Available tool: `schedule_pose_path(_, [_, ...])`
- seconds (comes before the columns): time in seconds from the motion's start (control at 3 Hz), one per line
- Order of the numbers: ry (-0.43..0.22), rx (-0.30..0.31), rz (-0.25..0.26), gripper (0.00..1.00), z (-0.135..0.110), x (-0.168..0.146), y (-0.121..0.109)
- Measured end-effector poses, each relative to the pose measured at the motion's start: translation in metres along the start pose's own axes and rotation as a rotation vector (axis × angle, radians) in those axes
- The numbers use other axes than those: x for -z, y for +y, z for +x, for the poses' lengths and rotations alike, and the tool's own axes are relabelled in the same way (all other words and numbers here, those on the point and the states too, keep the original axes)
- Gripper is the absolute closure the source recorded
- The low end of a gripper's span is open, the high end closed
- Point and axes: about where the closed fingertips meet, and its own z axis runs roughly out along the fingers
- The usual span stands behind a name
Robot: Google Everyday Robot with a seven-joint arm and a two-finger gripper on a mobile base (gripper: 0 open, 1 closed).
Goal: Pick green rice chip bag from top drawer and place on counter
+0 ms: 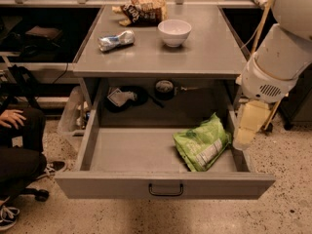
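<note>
At lower right, gripper (242,142) hangs beside green rice chip bag (201,144) in top drawer (122,184); its opening cannot be told.

Counter (209,52), grey metal, flat top. Carries one white bowl (174,31) right of centre, one crushed silver-and-blue can (115,40) at the left, and one brown-and-tan chip bag (146,6) at the far edge, each apart from the others. My gripper (243,141) hangs below the counter's near right corner, beside the right wall of the top drawer (165,186).
</note>
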Motion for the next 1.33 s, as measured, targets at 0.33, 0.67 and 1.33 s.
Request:
schedule_pose_path(0.33, [-0.138,0.005,-0.008,0.00,-0.015,-0.030,-0.026])
schedule_pose_path(0.67, [-0.318,-0.002,-0.013,0.00,-0.040,-0.076,-0.077])
schedule_pose_path(1.33, [-0.444,-0.067,-0.040,0.00,-0.038,-0.137,-0.109])
